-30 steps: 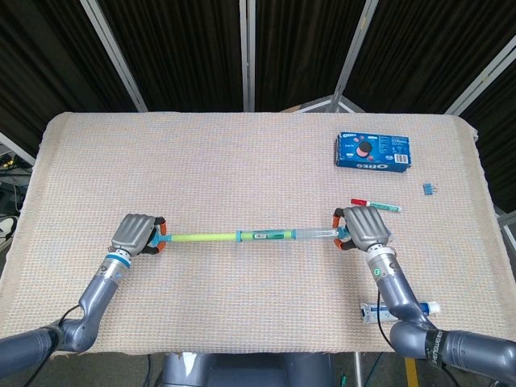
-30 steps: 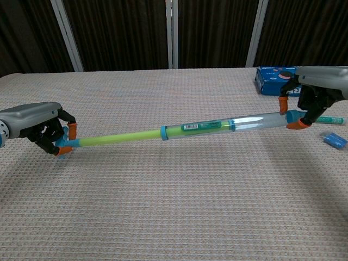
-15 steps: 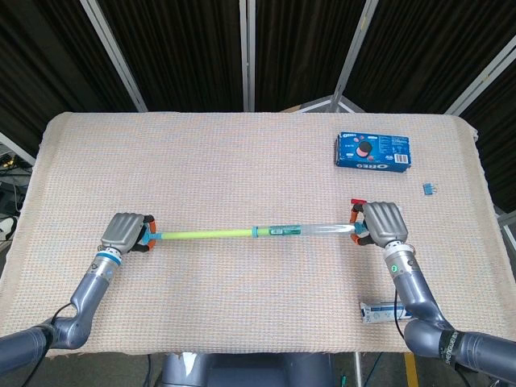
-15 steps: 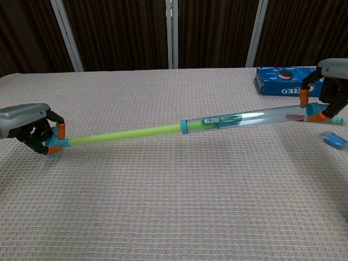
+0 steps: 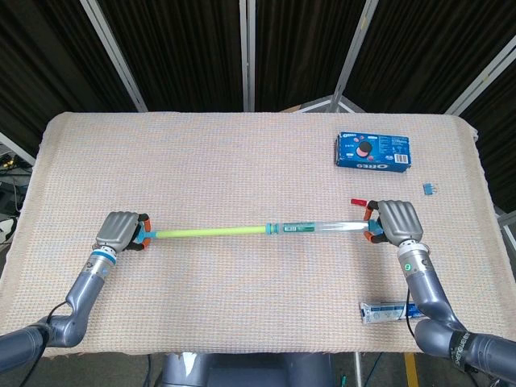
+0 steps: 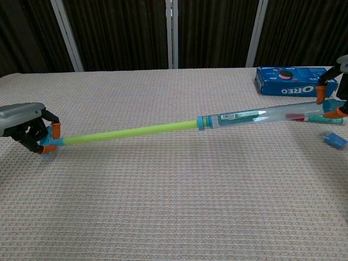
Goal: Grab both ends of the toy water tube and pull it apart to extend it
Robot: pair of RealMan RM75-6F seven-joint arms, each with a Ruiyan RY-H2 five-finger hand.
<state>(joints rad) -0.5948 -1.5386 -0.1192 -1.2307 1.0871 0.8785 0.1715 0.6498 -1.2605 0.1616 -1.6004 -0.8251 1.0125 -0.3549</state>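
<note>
The toy water tube [image 5: 258, 230] stretches across the table, held just above the cloth: a thin yellow-green rod [image 6: 128, 132] on the left slides out of a clear barrel [image 6: 261, 115] on the right. My left hand [image 5: 119, 232] grips the blue handle at the rod's end [image 6: 50, 142]. My right hand [image 5: 397, 222] grips the blue handle at the barrel's end [image 6: 333, 106], and in the chest view only the edge of this hand [image 6: 343, 81] shows at the frame's right side.
A blue Oreo box [image 5: 373, 151] lies at the back right. A small blue clip [image 5: 430, 189] sits near the right edge. A red-capped pen [image 6: 312, 116] lies behind the barrel, and a toothpaste tube [image 5: 385, 311] lies at the front right.
Both hands have moved outward, left hand further left and right hand further right. The rod has slid further out of the barrel, so the tube is longer.
</note>
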